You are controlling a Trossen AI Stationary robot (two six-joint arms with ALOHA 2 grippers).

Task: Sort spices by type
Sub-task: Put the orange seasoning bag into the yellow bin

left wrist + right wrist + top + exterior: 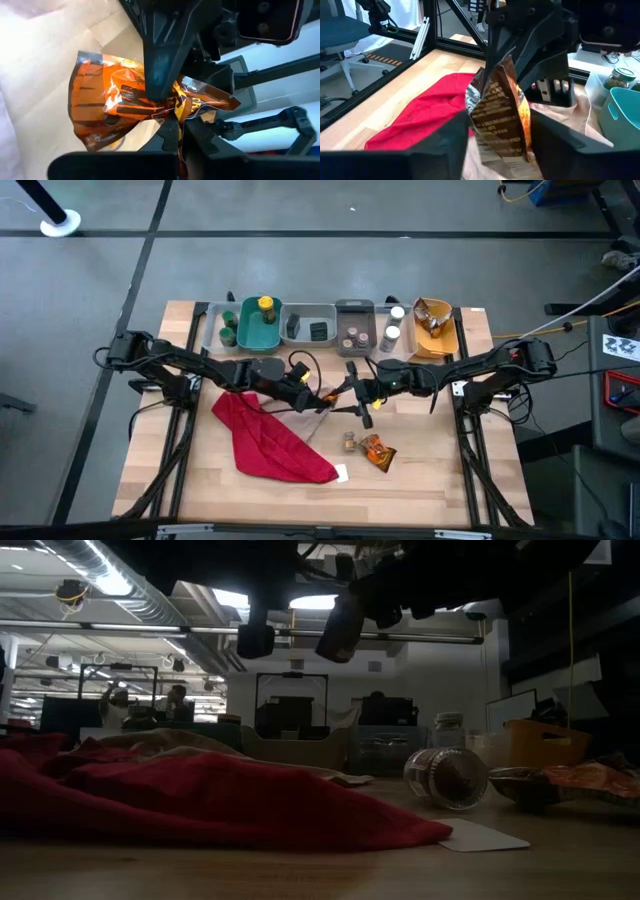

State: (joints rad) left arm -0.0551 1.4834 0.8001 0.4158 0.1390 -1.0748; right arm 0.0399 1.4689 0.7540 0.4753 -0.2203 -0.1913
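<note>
packet [500, 120] print partly blurred, some readable text
</note>
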